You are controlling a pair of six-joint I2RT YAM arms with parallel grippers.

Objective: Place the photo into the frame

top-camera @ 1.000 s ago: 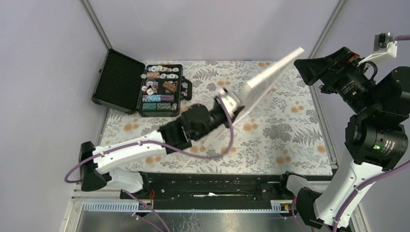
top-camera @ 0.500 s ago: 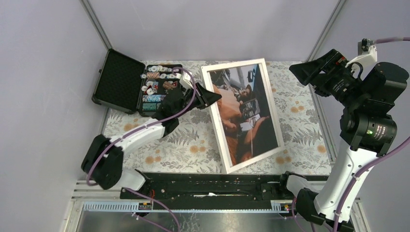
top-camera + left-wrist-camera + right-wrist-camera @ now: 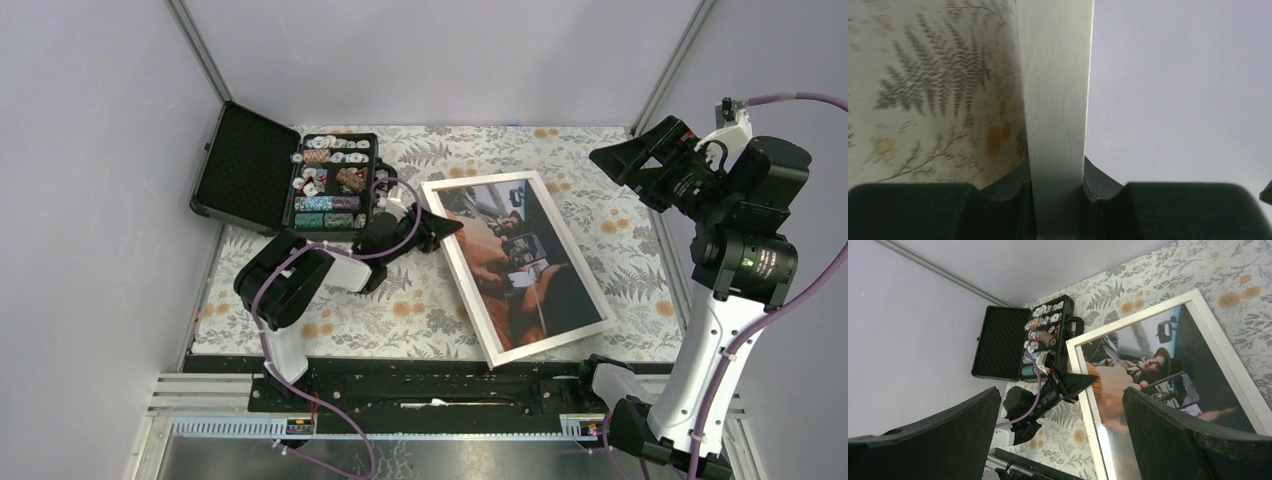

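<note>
Left wrist: claw (image 3: 1057,200) on frame (image 3: 1055,100) edge

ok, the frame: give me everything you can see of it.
The frame is a large, thin, whitish rectangle, face up and skewed, held above the floral tablecloth, the photo of people in orange tones showing inside it. The left end effector clamps its left long rail near the far corner. Whether it is fully level is unclear.

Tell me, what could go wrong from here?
The left gripper pinches just one thin edge of the frame, so it might twist or slip. Its near corner is close to the front edge of the table and could come down past it. The left arm is close to the open case of poker chips and may bump it.
</note>
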